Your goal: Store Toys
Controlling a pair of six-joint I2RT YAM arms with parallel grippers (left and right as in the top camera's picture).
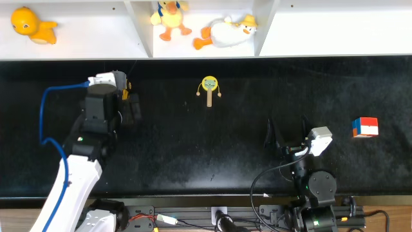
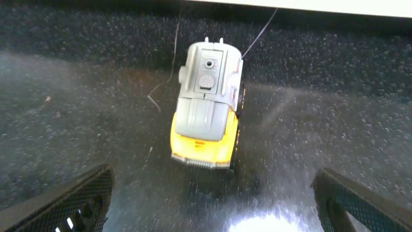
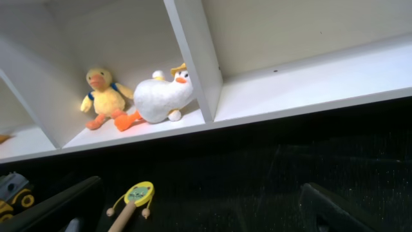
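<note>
The black bench [image 1: 212, 154] carries a truck [image 2: 206, 106] at left, a rattle [image 1: 209, 89] at upper centre and a cube [image 1: 365, 127] at right. The top shelf [image 1: 322, 45] holds a yellow duck [image 1: 33, 26], a plush duck [image 1: 170, 18] and a goose [image 1: 228, 32].

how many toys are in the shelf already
3. A yellow duck lies in the left compartment of the shelf; a plush duck and a white duck sit side by side in the middle one. Deeper parts are out of view, so more may be hidden.

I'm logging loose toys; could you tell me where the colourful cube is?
In the top view, the cube sits at the far right of the table, right of the right hand.
</note>
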